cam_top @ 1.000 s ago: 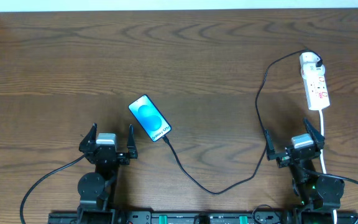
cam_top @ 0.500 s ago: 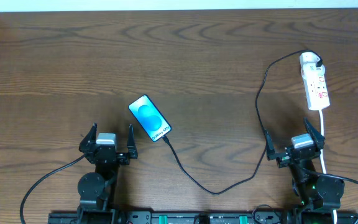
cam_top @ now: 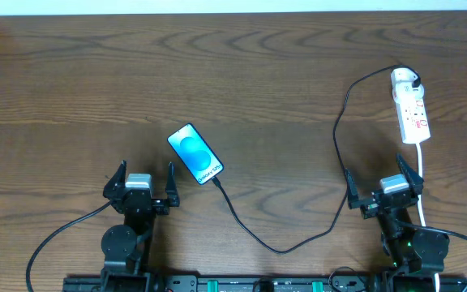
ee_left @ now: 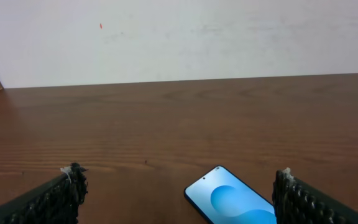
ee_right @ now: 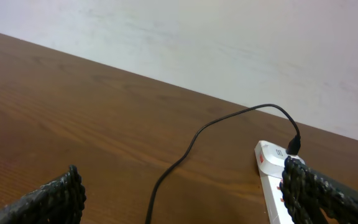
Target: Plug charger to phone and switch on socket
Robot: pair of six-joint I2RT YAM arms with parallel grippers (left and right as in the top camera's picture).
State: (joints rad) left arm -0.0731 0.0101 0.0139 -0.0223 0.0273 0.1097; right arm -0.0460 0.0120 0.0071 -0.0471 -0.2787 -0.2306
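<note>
— Where's the phone (cam_top: 195, 153)?
— Flat on the tabletop (cam_top: 71, 89), just ahead of the left jaws. The charger (cam_top: 280, 251) tip sits at its near end, and the socket (cam_top: 410, 105) lies far right
— And the jaws?
— Left jaws and right jaws both spread wide, holding nothing

The left arm (cam_top: 125, 240), lower left, and right arm (cam_top: 413, 248), lower right, were black with grey wrist blocks (cam_top: 139, 182) and ribbed black fingers (ee_left: 53, 200).

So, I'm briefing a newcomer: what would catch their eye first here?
The lit blue phone lies left of centre on the dark table, the black charger looping from its near end to the white socket at far right. The left gripper and right gripper sit open at the front.
</note>
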